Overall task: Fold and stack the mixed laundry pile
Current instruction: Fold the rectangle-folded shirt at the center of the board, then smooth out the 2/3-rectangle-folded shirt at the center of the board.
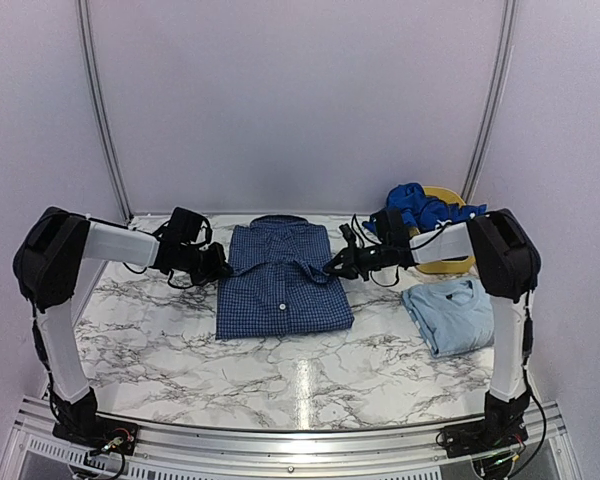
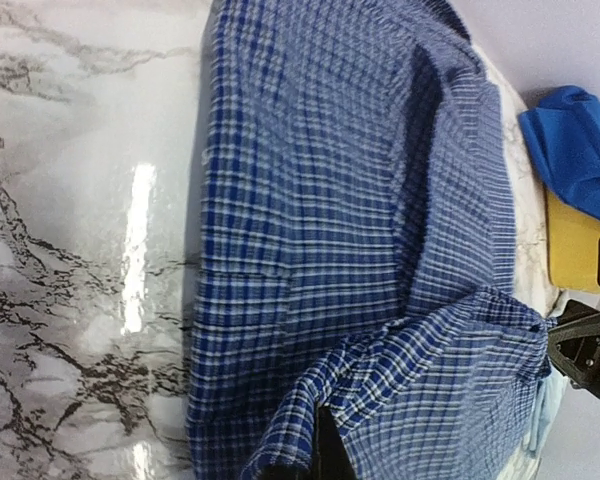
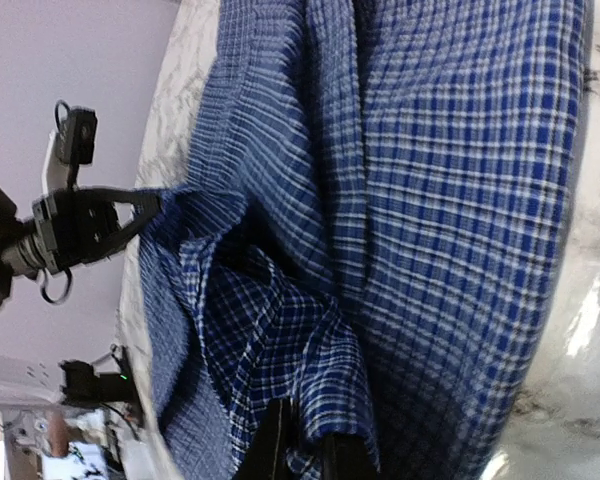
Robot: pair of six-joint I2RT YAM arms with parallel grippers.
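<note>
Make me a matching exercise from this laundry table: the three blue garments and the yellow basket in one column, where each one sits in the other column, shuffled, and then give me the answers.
Column one:
1. checked shirt
2. pale blue T-shirt
3. royal-blue garment
4. yellow basket

Column two:
A. back right corner of the table, partly covered
B. heaped on top of the basket
C. spread in the middle of the table
D. folded flat at the right side, in front of the basket

Pairs: 1-C, 2-D, 3-B, 4-A.
</note>
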